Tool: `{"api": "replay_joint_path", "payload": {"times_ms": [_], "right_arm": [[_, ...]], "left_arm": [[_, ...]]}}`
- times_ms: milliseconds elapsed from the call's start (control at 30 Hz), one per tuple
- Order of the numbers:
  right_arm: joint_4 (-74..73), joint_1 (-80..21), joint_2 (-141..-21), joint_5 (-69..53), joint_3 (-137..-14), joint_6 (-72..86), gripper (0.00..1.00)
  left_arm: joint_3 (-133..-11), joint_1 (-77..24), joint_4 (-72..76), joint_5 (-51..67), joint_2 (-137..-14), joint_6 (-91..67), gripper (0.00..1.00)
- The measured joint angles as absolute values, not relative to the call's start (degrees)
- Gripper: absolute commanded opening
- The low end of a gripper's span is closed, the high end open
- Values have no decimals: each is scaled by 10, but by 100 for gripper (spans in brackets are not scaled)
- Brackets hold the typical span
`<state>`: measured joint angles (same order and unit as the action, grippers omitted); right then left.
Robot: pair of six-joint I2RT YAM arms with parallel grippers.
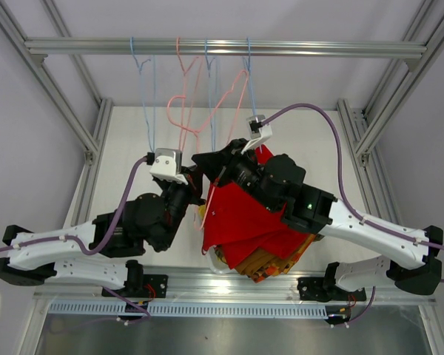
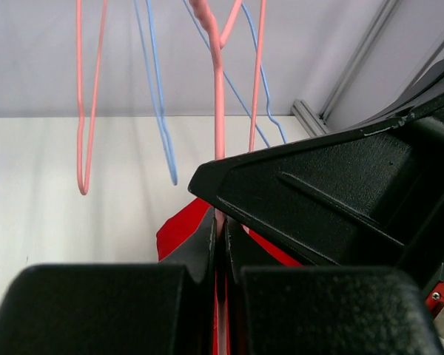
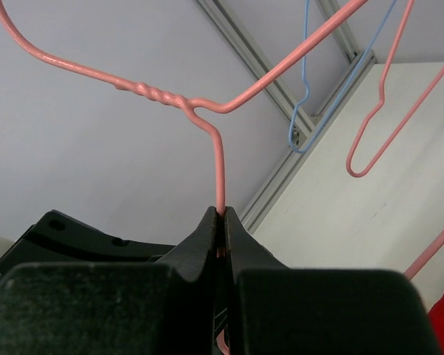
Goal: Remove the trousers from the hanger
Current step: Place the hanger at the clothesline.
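The plain red trousers point(image 1: 244, 218) lie on the pile, off a pink wire hanger point(image 1: 231, 95) that is tilted off the top rail. My left gripper point(image 1: 197, 177) is shut on the hanger's wire; in the left wrist view its jaws point(image 2: 220, 222) pinch the pink wire point(image 2: 218, 111) with red cloth point(image 2: 179, 231) just below. My right gripper point(image 1: 229, 166) is shut on the same hanger; in the right wrist view its jaws point(image 3: 223, 212) clamp the wire point(image 3: 220, 163) below the twisted neck. The right gripper's black body point(image 2: 340, 185) lies close beside the left jaws.
A pile of orange-red patterned and brown trousers point(image 1: 275, 262) lies under the red pair at the table's near edge. Empty hangers hang from the rail point(image 1: 318, 50): blue point(image 1: 151, 96), pink point(image 1: 182, 111), blue point(image 1: 210, 89), blue point(image 1: 249, 74). Frame posts stand at both sides.
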<state>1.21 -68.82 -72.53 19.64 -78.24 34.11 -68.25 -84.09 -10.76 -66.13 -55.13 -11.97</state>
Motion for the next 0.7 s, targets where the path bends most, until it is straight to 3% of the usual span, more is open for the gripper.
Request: {"api": "replay_joint_path", "payload": {"times_ms": [367,700], "right_arm": [[1,-687,-704,196,-771,343,0],[-49,-675,-655,144,-762,350,0]], "left_arm": [[-682,-843,-108,-640,-551,-126,1],[-682,-853,-137,-548,-523,-130,5]]}}
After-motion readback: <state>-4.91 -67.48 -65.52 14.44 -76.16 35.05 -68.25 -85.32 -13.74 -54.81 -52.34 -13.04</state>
